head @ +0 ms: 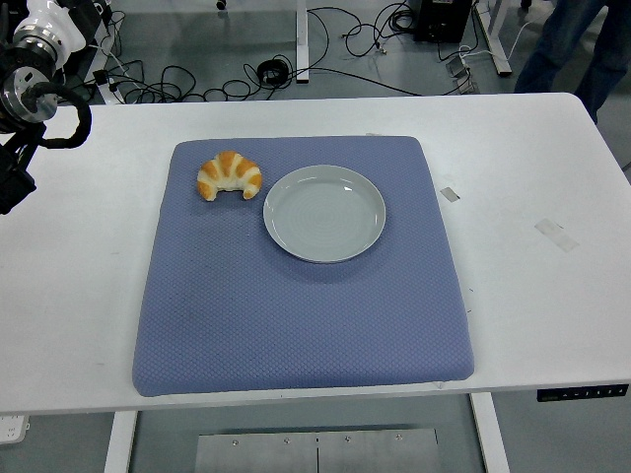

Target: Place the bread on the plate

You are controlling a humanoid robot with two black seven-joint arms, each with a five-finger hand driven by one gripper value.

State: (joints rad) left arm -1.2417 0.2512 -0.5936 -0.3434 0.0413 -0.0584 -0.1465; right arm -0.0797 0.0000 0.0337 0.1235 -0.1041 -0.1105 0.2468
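We see our left arm (25, 94) as black segments, a silver-and-white ringed joint (39, 34), and a looping black cable (69, 123).

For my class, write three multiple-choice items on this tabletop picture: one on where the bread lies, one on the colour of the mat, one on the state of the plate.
1. Where does the croissant lie?
A. On the mat, left of the plate
B. On the plate
C. On the bare table, right of the mat

2. What colour is the mat?
A. Red
B. Blue
C. Green

3. What state is the plate in?
A. Upside down
B. Holding the bread
C. Upright and empty

Answers: 1 A, the croissant rests on the mat beside the plate's left rim. 2 B, the quilted mat is blue against the white table. 3 C, the plate's grey inside faces up with nothing in it.
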